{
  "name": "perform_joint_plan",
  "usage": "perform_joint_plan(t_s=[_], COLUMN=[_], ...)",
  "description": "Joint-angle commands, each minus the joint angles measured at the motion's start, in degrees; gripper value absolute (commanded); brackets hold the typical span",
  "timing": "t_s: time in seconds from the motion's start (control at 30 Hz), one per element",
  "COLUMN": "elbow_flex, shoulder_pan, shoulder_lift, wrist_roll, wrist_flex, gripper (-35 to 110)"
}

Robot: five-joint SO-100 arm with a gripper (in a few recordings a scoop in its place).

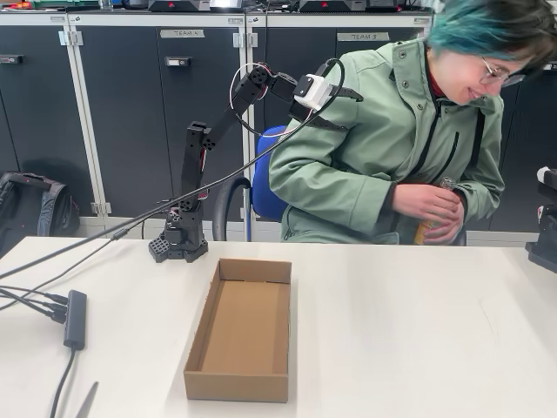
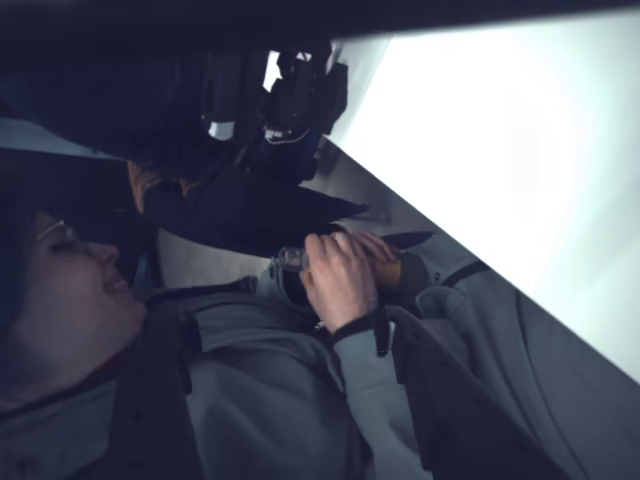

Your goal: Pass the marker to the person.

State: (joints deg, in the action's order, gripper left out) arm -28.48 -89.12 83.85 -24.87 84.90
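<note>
The marker is out of view. The person [image 1: 392, 148] sits behind the table, leaning to the right in the fixed view, with both hands around a small yellow-orange bottle [image 1: 428, 231] near the lap. The bottle [image 2: 388, 270] and the person's hand [image 2: 340, 280] also appear in the wrist view. My black arm is raised, and its gripper [image 1: 344, 109] hangs open against the person's shoulder with nothing between its fingers. In the wrist view the gripper [image 2: 375, 222] points over the person's hands.
An open, empty cardboard box [image 1: 196, 335] lies on the white table [image 1: 418, 331] in front of the arm's base [image 1: 178, 246]. A cable hub [image 1: 75, 318] with leads sits at the left edge. A blue chair [image 1: 261, 187] and dark cabinets stand behind.
</note>
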Motion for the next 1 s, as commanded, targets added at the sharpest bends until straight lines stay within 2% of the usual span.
perform_joint_plan(t_s=[0.0,0.17,0.97], elbow_flex=[0.8,1.0,-1.2], shoulder_pan=[0.4,0.6,2.6], shoulder_lift=[2.5,2.9,4.2], wrist_roll=[-0.6,-0.4,-1.6], wrist_flex=[1.8,3.3,-2.1], gripper=[39,40,40])
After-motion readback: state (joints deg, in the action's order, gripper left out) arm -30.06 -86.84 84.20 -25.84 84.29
